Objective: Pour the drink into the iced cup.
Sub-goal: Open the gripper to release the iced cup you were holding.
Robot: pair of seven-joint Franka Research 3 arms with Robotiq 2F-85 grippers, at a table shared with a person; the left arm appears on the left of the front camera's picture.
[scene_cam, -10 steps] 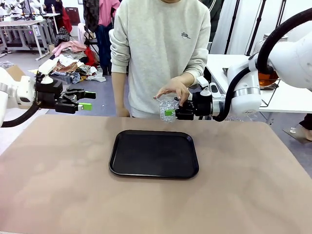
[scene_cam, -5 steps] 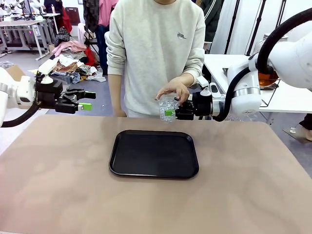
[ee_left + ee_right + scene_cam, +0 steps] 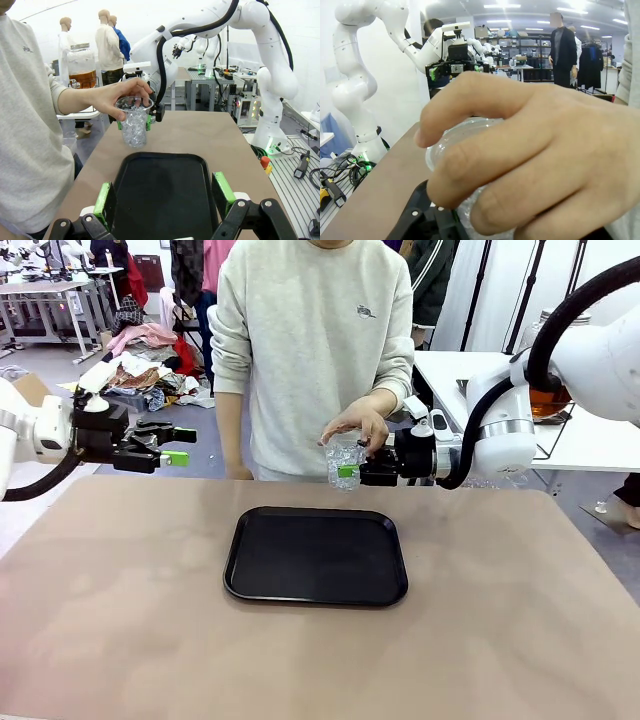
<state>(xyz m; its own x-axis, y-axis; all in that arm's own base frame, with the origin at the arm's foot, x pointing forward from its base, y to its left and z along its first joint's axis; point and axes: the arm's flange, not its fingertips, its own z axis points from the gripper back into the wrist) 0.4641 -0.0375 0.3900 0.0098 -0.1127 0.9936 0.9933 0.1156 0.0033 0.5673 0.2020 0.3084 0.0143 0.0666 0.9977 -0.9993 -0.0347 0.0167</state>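
The iced cup (image 3: 343,455), clear plastic and full of ice, hangs above the table's far edge beyond the tray. My right gripper (image 3: 348,472) is shut on its lower part from the right, green pads on both sides. A person's hand (image 3: 355,425) grips the cup's rim from above. In the left wrist view the cup (image 3: 134,125) and the hand (image 3: 117,97) appear beyond the tray. In the right wrist view the hand (image 3: 535,155) covers most of the cup (image 3: 465,132). The drink (image 3: 550,403), amber in a glass jar, stands on a white table at the far right, also seen as the jar (image 3: 82,67). My left gripper (image 3: 178,445) hangs open at the left, holding nothing.
A black tray (image 3: 315,555) lies bare in the middle of the brown table (image 3: 500,640). The person stands at the far side behind the cup. My left gripper's own fingers (image 3: 103,197) frame the tray (image 3: 165,190) from its near side.
The person's body has shifted slightly to the left. The hand, the cup and both grippers have stayed where they were.
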